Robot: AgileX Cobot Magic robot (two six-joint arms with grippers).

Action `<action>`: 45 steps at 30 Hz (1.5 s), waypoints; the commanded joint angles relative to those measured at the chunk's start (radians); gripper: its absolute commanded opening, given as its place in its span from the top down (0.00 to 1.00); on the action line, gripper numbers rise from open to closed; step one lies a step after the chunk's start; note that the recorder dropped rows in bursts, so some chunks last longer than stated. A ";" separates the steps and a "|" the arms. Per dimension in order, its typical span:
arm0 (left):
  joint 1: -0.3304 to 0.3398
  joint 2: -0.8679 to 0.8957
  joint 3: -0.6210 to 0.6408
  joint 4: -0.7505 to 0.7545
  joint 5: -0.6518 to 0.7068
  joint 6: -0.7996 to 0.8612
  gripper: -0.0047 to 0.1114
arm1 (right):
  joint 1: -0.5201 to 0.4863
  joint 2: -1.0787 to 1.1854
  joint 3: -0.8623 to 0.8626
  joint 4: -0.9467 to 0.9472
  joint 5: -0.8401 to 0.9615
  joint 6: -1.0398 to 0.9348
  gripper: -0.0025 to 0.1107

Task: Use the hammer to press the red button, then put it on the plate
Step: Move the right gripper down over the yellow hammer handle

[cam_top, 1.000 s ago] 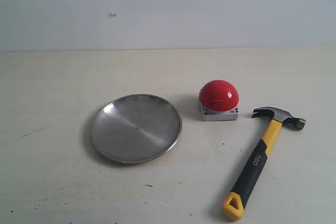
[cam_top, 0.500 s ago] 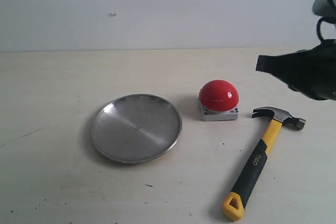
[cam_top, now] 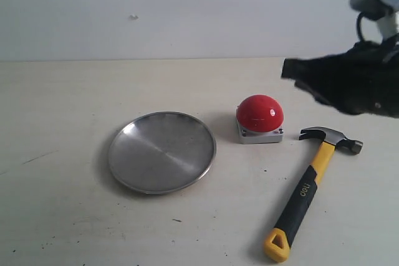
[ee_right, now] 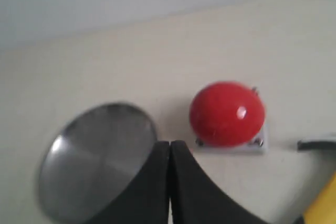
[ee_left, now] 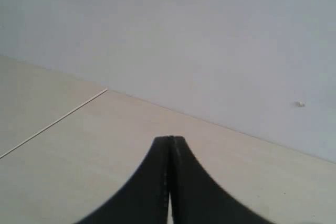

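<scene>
Gap between hammer (cam_top: 310, 185) and red button (cam_top: 260, 113)

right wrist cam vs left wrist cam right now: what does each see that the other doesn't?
Only the right wrist view: the plate, the red button, a slice of the hammer at the frame edge, and the right gripper with its fingers together.

Only the left wrist view: the left gripper, also with its fingers together, a thin seam line across the table, and a small speck on the wall. No task items are visible.

Both: pale table and light wall.
</scene>
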 commanded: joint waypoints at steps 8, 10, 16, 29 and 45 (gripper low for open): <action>0.003 -0.005 0.002 0.002 -0.005 -0.007 0.96 | -0.037 0.192 -0.103 -0.618 0.645 0.508 0.98; 0.003 -0.005 0.002 0.002 -0.005 -0.007 0.96 | -0.037 0.213 -0.123 -0.779 0.665 0.734 0.98; 0.003 -0.005 0.002 0.002 -0.005 -0.007 0.96 | -0.037 0.216 -0.143 -0.923 0.637 1.188 0.92; 0.003 -0.005 0.002 0.002 -0.005 -0.007 0.96 | -0.029 0.326 -0.143 -1.130 0.485 1.682 0.63; 0.003 -0.005 0.002 0.002 -0.005 -0.007 0.96 | -0.029 0.440 -0.144 -1.194 0.309 1.863 0.46</action>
